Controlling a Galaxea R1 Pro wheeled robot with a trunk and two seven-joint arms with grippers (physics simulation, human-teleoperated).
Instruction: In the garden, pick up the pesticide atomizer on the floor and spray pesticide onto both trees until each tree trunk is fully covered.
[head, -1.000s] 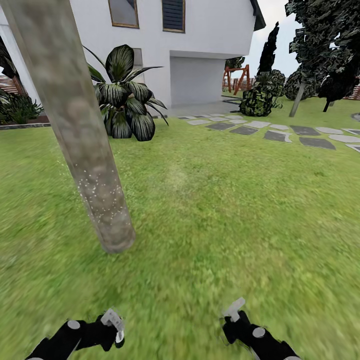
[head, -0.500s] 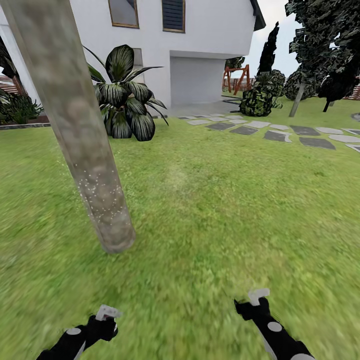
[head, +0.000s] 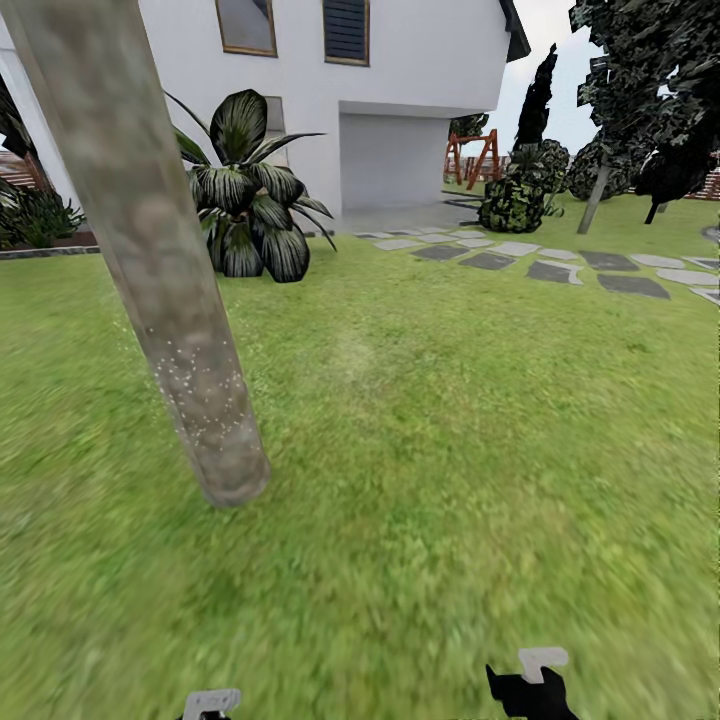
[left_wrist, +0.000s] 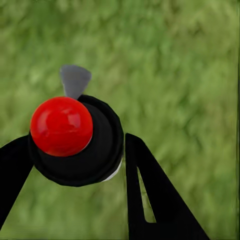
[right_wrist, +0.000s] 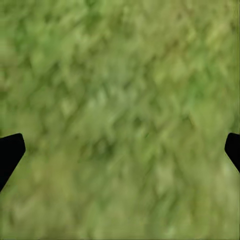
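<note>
I had the pesticide atomizer (left_wrist: 75, 140) in my left tool (left_wrist: 75, 165), whose fingers were closed against its black body, the red knob and grey nozzle facing the wrist camera over blurred grass (left_wrist: 190, 75). In the head view that left tool (head: 210, 703) sat at the very bottom edge. The right tool (right_wrist: 120, 145) was spread wide with nothing in it, only grass between its tips; in the head view it (head: 535, 670) showed low on the right.

The nearest tree trunk (head: 170, 300) lay ahead and to the left, leaning as a long column rising from the grass, so my left arm, the one carrying the sprayer, was the nearer one. White specks of pesticide (head: 195, 400) dotted only its lower stretch; I judged the upper bark not yet covered.

Against the frames a second and half a second before, both arms had dropped toward the bottom of the picture, while trunk, house (head: 400, 90) and stepping stones (head: 560, 268) stayed put.
</note>
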